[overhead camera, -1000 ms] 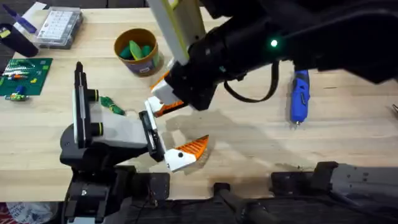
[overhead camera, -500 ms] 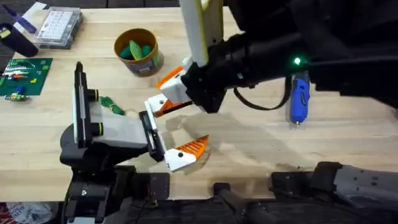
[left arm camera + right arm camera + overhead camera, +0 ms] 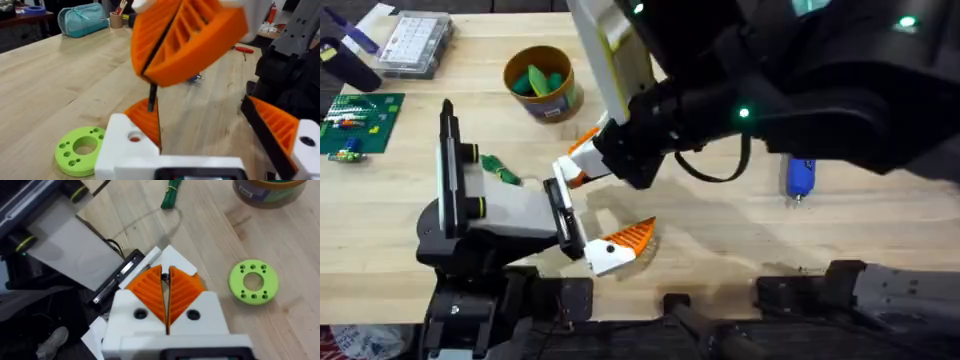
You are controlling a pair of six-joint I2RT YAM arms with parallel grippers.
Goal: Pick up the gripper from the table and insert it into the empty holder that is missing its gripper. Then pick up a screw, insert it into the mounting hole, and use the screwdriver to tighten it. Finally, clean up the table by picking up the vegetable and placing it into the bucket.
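The right arm hides most of the screwdriver (image 3: 799,180).

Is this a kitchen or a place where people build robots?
Probably a robot workshop, not a kitchen. On the wooden table lie a green circuit board, a clear box of small parts and a blue screwdriver, beside a grey robot hand.

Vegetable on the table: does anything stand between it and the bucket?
Nothing visible does. The vegetable lies beside the holder, with bare table between it and the bucket.
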